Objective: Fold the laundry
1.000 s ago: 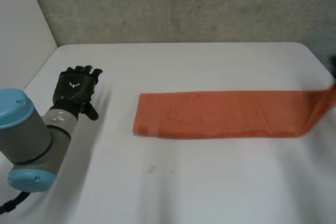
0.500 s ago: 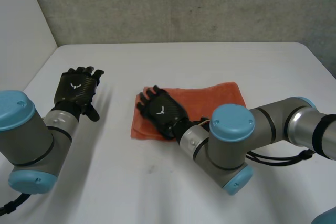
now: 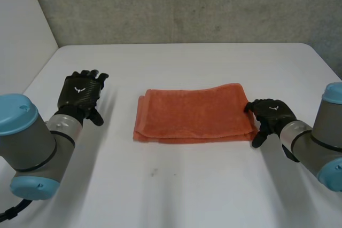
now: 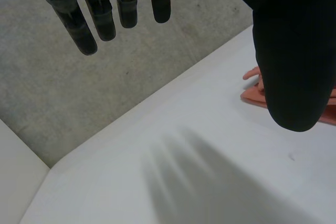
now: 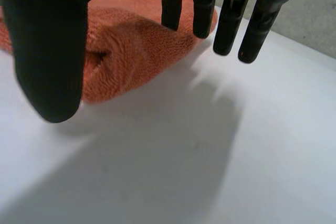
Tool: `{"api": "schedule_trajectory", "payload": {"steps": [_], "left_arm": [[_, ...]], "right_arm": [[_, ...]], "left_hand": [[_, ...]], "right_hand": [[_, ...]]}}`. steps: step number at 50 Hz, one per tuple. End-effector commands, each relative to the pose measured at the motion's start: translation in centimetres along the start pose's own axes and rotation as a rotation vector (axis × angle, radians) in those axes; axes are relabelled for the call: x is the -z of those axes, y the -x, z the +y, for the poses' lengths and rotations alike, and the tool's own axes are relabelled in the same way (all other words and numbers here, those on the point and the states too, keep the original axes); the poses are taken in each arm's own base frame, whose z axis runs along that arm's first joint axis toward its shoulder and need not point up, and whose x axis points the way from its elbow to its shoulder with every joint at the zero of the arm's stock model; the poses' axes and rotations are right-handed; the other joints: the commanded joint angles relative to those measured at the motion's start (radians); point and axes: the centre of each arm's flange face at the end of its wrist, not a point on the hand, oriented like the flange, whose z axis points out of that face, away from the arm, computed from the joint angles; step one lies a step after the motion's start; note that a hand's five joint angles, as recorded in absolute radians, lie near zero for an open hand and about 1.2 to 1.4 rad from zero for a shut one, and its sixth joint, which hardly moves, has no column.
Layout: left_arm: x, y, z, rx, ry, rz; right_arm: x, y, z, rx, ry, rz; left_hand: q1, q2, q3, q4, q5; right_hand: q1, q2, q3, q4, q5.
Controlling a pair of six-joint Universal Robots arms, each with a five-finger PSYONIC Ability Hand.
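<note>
I see the orange towel [image 3: 192, 115] folded into a flat stack mid tabletop [image 3: 176, 190], long side running left to right. My right hand [image 3: 271, 115] sits at the towel's right end, fingers straight, released, gripping nothing. My left hand [image 3: 80, 93] is near the tabletop's left edge, well apart from the towel, fingers relaxed, empty.

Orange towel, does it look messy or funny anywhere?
Only a little. The orange towel is folded on the table, but its layers don't line up at the end away from the right hand, and its far edge humps up near that hand.
</note>
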Motion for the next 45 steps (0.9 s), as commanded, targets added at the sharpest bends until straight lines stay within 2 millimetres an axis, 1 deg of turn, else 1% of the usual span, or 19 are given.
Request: {"api": "schedule_trajectory", "payload": {"steps": [1, 7, 12, 18, 19, 23, 24, 27, 29, 31, 32, 34, 35, 38, 39, 41, 42, 43, 45], "left_arm": [[0.1, -0.1, 0.0, 0.000, 0.001, 0.004], [0.1, -0.1, 0.1, -0.002, 0.001, 0.004], [0.2, -0.3, 0.0, -0.002, 0.000, 0.008], [0.2, -0.3, 0.0, -0.002, 0.001, 0.010], [0.2, -0.4, 0.0, -0.002, -0.001, 0.011], [0.2, -0.4, 0.0, -0.002, 0.002, 0.012], [0.3, -0.5, 0.0, -0.002, 0.001, 0.013], [0.3, -0.5, 0.0, -0.002, 0.002, 0.015], [0.3, -0.5, 0.0, -0.002, 0.002, 0.015], [0.4, -0.6, 0.1, -0.003, 0.003, 0.017], [0.4, -0.6, 0.1, -0.003, 0.003, 0.017], [0.4, -0.7, 0.0, -0.003, 0.002, 0.020], [0.4, -0.7, 0.0, -0.003, 0.002, 0.020], [0.4, -0.7, -0.1, -0.003, -0.001, 0.021], [0.4, -0.7, 0.0, -0.003, 0.000, 0.021], [0.4, -0.7, -0.1, -0.003, -0.001, 0.021], [0.4, -0.7, -0.1, -0.003, -0.001, 0.019], [0.4, -0.7, -0.1, -0.003, -0.001, 0.019], [0.4, -0.6, -0.1, -0.003, -0.002, 0.017]], "right_arm": [[-0.4, -0.9, 0.0, -0.030, -0.026, 0.005], [-0.4, -0.9, 0.1, -0.114, -0.043, 0.001], [-0.4, -0.5, 0.2, -0.187, -0.050, -0.030], [-0.5, -0.2, 0.2, -0.227, -0.060, -0.054], [-0.6, -0.2, 0.2, -0.229, -0.062, -0.054], [-0.9, -0.5, 0.1, -0.220, -0.095, -0.038], [-1.1, -0.7, -0.1, -0.213, -0.116, -0.028], [-1.5, -1.3, -0.6, -0.188, -0.152, 0.005], [-1.7, -1.7, -1.6, -0.148, -0.192, 0.052], [-1.8, -1.9, -3.0, -0.106, -0.230, 0.079], [-1.7, -1.8, -4.6, -0.049, -0.267, 0.097], [-1.6, -0.4, -6.2, 0.014, -0.303, 0.076], [-1.2, 2.2, -7.8, 0.087, -0.339, 0.021], [-0.2, 6.6, -10.7, 0.186, -0.408, -0.065], [0.4, 9.3, -11.6, 0.237, -0.433, -0.123], [0.7, 12.4, -11.7, 0.287, -0.448, -0.195], [0.8, 13.8, -11.4, 0.304, -0.448, -0.225], [1.0, 16.2, -10.9, 0.329, -0.445, -0.285], [1.1, 18.4, -9.8, 0.350, -0.434, -0.346]], "left_hand": [[-0.019, -0.028, -0.041, -0.030, -0.048], [-0.019, -0.028, -0.041, -0.030, -0.048], [-0.019, -0.028, -0.041, -0.030, -0.048], [-0.019, -0.028, -0.041, -0.030, -0.048], [-0.019, -0.028, -0.041, -0.030, -0.048], [-0.019, -0.028, -0.041, -0.030, -0.048], [-0.019, -0.028, -0.041, -0.030, -0.048], [-0.019, -0.028, -0.041, -0.030, -0.048], [-0.019, -0.028, -0.041, -0.030, -0.048], [-0.019, -0.028, -0.041, -0.030, -0.048], [-0.019, -0.028, -0.041, -0.030, -0.048], [-0.019, -0.028, -0.041, -0.030, -0.048], [-0.019, -0.028, -0.041, -0.030, -0.048], [-0.019, -0.028, -0.041, -0.030, -0.048], [-0.019, -0.028, -0.041, -0.030, -0.048], [-0.019, -0.028, -0.041, -0.030, -0.048], [-0.019, -0.028, -0.041, -0.030, -0.048], [-0.019, -0.028, -0.041, -0.030, -0.048], [-0.019, -0.028, -0.041, -0.030, -0.048]], "right_hand": [[0.163, 0.116, 0.117, 0.116, 0.117], [0.174, 0.128, 0.128, 0.128, 0.128], [0.233, 0.186, 0.187, 0.186, 0.187], [0.327, 0.280, 0.281, 0.280, 0.281], [0.368, 0.321, 0.322, 0.321, 0.322], [0.863, 0.816, 0.817, 0.816, 0.817], [1.090, 1.043, 1.044, 1.043, 1.044], [1.092, 1.046, 1.046, 1.046, 1.046], [1.092, 1.046, 1.046, 1.046, 1.046], [1.092, 1.046, 1.046, 1.046, 1.046], [1.092, 1.046, 1.046, 1.046, 1.046], [1.092, 1.046, 1.046, 1.046, 1.046], [1.092, 1.046, 1.046, 1.046, 1.046], [1.092, 1.046, 1.046, 1.046, 1.046], [1.092, 1.046, 1.046, 1.046, 1.046], [1.092, 1.046, 1.046, 1.046, 1.046], [1.092, 1.046, 1.046, 1.046, 1.046], [1.092, 1.046, 1.046, 1.046, 1.046], [1.092, 1.046, 1.046, 1.046, 1.046]]}}
